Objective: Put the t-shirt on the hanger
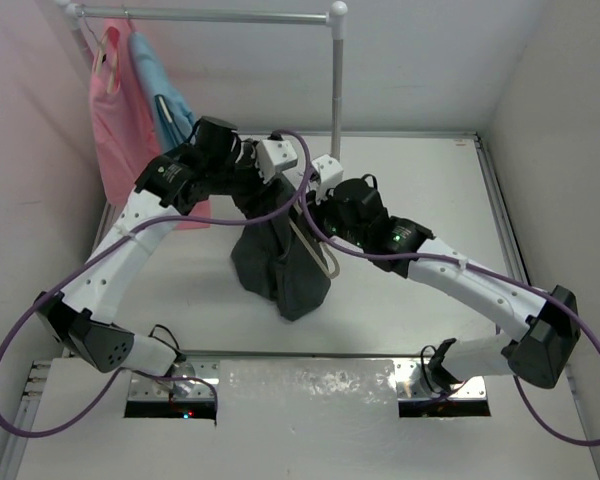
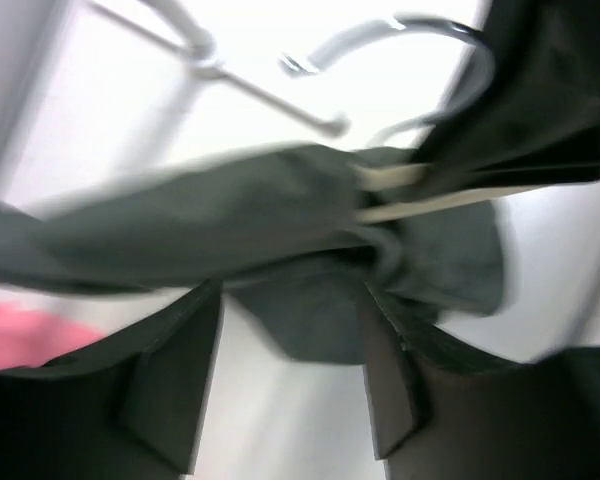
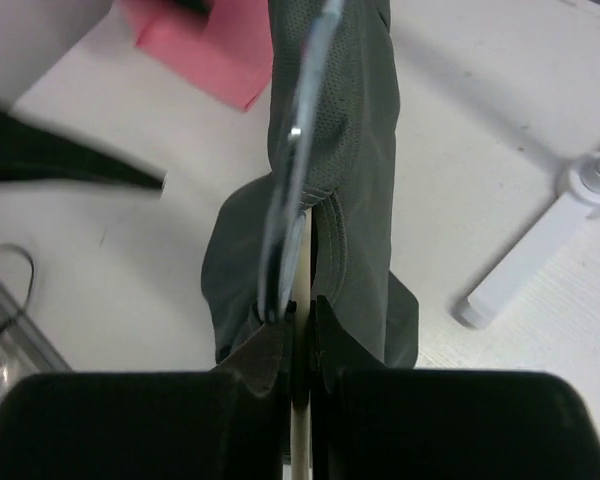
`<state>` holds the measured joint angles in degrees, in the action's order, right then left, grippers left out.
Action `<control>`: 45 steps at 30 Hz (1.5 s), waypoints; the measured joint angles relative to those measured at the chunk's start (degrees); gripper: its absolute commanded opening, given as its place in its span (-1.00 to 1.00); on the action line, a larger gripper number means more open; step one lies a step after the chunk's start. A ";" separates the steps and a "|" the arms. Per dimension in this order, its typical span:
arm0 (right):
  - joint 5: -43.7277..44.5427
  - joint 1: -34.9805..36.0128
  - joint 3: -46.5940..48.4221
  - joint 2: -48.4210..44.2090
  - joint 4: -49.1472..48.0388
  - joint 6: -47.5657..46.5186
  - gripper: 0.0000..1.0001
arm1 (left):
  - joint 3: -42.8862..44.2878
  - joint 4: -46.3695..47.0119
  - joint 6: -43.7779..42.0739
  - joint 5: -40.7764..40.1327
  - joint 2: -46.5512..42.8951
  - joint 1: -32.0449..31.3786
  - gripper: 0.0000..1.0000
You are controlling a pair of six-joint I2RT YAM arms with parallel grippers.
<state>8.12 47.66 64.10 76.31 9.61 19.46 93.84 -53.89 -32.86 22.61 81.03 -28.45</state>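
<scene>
hanging t-shirt (image 1: 278, 258) and hanger (image 1: 328, 262) over white table (image 1: 430, 185), pipe rail (image 1: 230, 15) behind

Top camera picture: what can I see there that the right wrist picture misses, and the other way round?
Only the top picture shows the left arm and right arm, the top bar of the clothes rail with a light blue garment hanging from it, and the whole dark t-shirt drooping between the arms. Only the right wrist picture shows the right tool shut on the hanger, with its slim hook edge-on above. Both show the t-shirt, the hanger, the pink garment and the white table.
</scene>
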 measured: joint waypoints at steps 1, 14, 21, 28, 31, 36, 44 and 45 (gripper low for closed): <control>-1.49 0.00 0.00 -0.09 0.48 -1.36 -1.00 | 0.61 0.04 -1.92 -1.55 0.00 0.02 0.29; -19.93 -0.07 1.64 -0.94 8.22 -14.08 -1.00 | 2.54 -13.16 -36.52 3.50 -5.35 -2.03 1.00; -24.09 -0.68 2.49 -1.05 10.51 -16.22 -1.00 | -6.69 -10.69 -35.23 3.41 -4.68 -3.13 0.35; -24.20 -1.05 2.51 -1.77 12.52 -17.73 -1.00 | -8.61 -8.48 -34.40 0.83 -4.98 -3.32 -0.87; -24.28 -1.07 2.51 -2.64 12.70 -19.06 -1.00 | -10.38 -8.79 -34.01 0.92 -5.20 -3.41 -0.75; -25.77 -1.07 2.51 -2.82 12.39 -19.04 -1.00 | -12.74 -6.16 -29.66 0.22 -5.62 -3.43 -0.09; -26.86 -1.05 2.40 -3.08 10.40 -18.60 -1.00 | -12.96 -2.43 -23.41 3.89 -5.66 -0.76 -0.03; -26.80 -1.05 2.25 -3.26 9.77 -18.60 -1.00 | -12.96 -2.43 -23.37 4.92 -5.70 0.33 -0.01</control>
<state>-18.68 46.61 66.35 73.06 19.38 0.86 80.88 -56.31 -56.23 27.53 75.33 -28.12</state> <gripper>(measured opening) 0.020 0.484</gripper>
